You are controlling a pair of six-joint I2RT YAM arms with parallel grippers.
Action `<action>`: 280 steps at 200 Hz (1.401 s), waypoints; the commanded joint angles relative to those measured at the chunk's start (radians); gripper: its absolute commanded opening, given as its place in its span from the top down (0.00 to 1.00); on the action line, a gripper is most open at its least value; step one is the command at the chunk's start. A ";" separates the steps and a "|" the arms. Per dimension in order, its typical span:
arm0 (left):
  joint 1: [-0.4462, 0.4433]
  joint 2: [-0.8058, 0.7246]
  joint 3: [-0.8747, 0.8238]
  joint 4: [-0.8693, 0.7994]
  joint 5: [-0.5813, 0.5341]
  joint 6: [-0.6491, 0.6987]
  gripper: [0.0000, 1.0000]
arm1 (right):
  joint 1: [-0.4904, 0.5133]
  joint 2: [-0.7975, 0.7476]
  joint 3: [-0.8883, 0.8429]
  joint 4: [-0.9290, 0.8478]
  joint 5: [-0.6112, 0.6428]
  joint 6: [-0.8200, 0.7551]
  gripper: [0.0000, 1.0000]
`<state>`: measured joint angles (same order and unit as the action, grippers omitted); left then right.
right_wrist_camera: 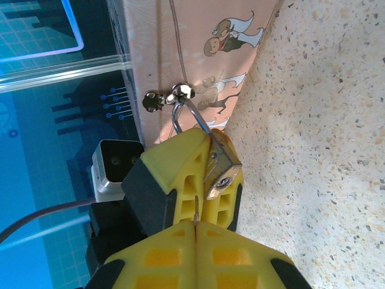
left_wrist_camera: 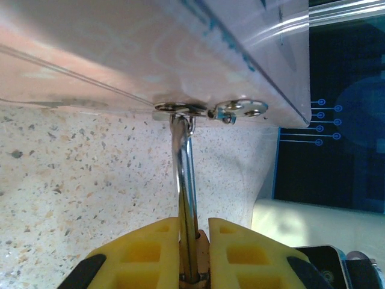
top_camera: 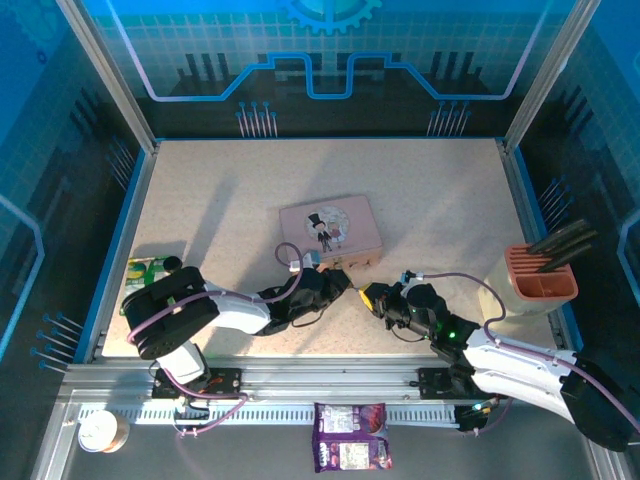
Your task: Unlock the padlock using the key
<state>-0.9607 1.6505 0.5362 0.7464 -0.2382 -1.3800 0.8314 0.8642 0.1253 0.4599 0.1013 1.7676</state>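
My left claw (left_wrist_camera: 194,232) is clenched on the padlock (right_wrist_camera: 222,164): the brass body sits pinched between my yellow fingers (left_wrist_camera: 141,253). Its silver shackle (left_wrist_camera: 184,168) runs straight out ahead of the fingertips and is hooked through the metal latch (left_wrist_camera: 180,109) on the side of the pink tin (top_camera: 330,228). The lock therefore sits between my left fingertips, a little way out from the tin and above the speckled surface (top_camera: 440,200). My right claw (right_wrist_camera: 197,227) faces it from the other side, its fingertips pressed together with no gap. A thin dark sliver, the key (right_wrist_camera: 197,212), stands out from the seam between them. The tip of that sliver lies just short of the padlock's underside, a little to one side of the keyhole, and I cannot tell if it touches. From above, my two claws sit nearly tip to tip at the tin's near edge.
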 commanded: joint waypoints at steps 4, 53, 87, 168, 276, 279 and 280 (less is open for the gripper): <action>-0.007 -0.003 0.056 0.141 0.013 -0.012 1.00 | 0.016 -0.011 0.033 -0.030 0.047 -0.011 1.00; -0.007 -0.008 0.041 0.140 0.010 -0.019 1.00 | 0.020 -0.016 0.032 -0.043 0.051 -0.012 1.00; -0.008 -0.002 0.041 0.145 0.006 -0.023 1.00 | 0.021 -0.048 0.012 -0.062 0.062 0.000 1.00; -0.010 -0.001 0.056 0.143 0.000 -0.026 1.00 | 0.023 -0.077 0.016 -0.075 0.098 0.004 1.00; -0.026 -0.011 0.094 0.129 -0.047 -0.056 1.00 | 0.130 -0.068 0.005 -0.106 0.275 0.089 1.00; -0.028 -0.013 0.096 0.125 -0.052 -0.060 1.00 | 0.133 -0.069 0.005 -0.110 0.284 0.092 1.00; -0.030 -0.014 0.096 0.123 -0.054 -0.062 1.00 | 0.134 -0.069 0.006 -0.111 0.287 0.093 1.00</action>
<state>-0.9653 1.6619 0.5701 0.7517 -0.2565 -1.4094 0.9428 0.8089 0.1356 0.3737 0.2810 1.8217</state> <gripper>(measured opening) 0.134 0.064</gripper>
